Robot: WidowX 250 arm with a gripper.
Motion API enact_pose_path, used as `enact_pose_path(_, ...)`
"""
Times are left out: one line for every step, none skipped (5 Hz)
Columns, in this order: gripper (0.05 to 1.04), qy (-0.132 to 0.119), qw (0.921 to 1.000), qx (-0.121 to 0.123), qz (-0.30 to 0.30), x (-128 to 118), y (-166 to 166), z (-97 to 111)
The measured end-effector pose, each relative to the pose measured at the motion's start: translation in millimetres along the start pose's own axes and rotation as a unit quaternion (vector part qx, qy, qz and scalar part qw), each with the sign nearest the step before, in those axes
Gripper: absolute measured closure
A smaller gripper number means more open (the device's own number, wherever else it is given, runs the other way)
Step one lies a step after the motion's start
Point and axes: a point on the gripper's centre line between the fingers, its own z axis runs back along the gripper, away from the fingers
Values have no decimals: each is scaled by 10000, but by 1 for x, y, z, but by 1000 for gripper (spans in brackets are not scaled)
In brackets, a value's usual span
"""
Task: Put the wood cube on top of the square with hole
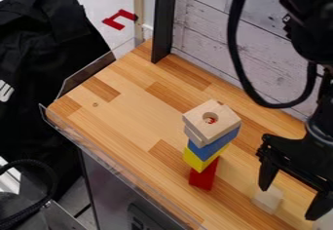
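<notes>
My gripper (285, 201) hangs at the lower right with its two fingers spread apart, open. Below and between the fingers, the pale wood cube (267, 199) rests on the wooden surface. To the left stands a stack topped by the wooden square with a round hole (211, 121). Under that square come another light wood piece, a blue block (213, 145), a yellow block (203, 160) and a red block (204, 176) at the bottom. Something red shows inside the hole.
The wooden tabletop (123, 112) has a clear plastic guard (114, 166) along its front left edge. A white plank wall (207, 34) and a dark post (163, 22) bound the back. A black cable (235, 53) loops down beside the arm.
</notes>
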Motion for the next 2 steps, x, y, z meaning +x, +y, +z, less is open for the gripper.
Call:
enact_pose_path(85,80,9999,109,21,2,1,-6)
enact_pose_path(85,171,9997,164,49,2,3,-13)
